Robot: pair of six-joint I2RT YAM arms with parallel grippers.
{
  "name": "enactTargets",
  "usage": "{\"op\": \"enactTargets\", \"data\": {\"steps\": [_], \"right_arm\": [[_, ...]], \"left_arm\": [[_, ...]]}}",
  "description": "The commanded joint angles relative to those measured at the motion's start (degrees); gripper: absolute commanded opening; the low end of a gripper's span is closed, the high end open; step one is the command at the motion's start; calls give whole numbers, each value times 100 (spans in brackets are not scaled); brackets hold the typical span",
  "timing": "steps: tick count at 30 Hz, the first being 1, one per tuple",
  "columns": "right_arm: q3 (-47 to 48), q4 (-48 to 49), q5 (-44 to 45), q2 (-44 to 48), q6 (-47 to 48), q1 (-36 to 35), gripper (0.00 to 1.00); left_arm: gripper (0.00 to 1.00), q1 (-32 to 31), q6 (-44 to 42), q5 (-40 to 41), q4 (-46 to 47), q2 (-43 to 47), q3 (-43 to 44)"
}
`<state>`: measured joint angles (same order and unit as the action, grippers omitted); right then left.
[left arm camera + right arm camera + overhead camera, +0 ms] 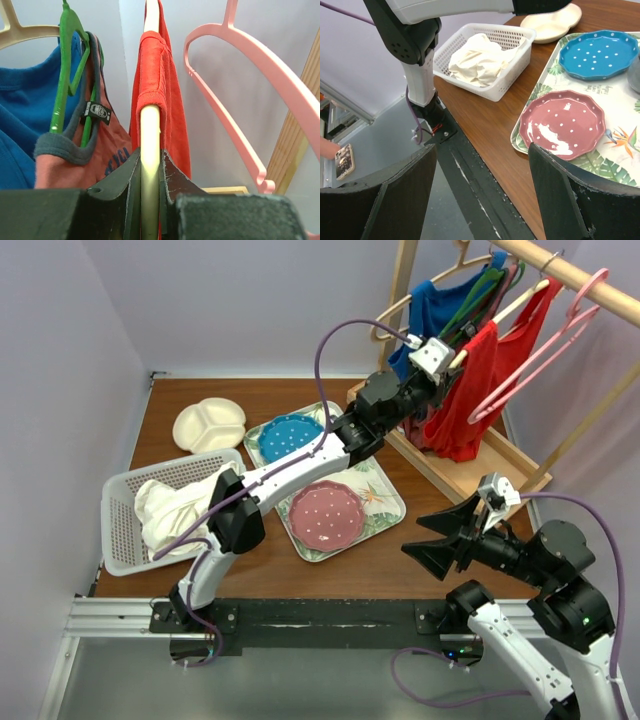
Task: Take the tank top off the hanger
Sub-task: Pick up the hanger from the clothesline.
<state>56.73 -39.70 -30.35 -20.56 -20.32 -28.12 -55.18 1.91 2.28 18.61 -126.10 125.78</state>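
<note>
L end effector is clamped on the wood hanger, jaws tight on both sides of its arm. Red tank top not off yet: the strap is draped over the hanger arm just above the jaws, and the body hangs below and beyond the end effector. Pink hanger is to its right, apart. Green hanger and blue top are to its left. All hang off the rail above.

R end effector has fingers wide apart, holding nothing, hovering over the table edge. Pink plate on tray is just ahead of it. Basket w/ white cloth is further ahead, left.
</note>
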Motion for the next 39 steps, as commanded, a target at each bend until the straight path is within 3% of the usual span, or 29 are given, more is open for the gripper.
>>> {"op": "enactTargets", "data": {"steps": [1,19,39], "right_arm": [[93,85,73,-63,45,8,78],[207,77,90,-98,45,-1,78],[172,138,82,-115,-95,8,77]], "left_arm": [[0,-11,46,-18,1513,429,-238],[0,-11,116,220,2278,455,-247],[0,-11,345,123,2621,139,518]]}}
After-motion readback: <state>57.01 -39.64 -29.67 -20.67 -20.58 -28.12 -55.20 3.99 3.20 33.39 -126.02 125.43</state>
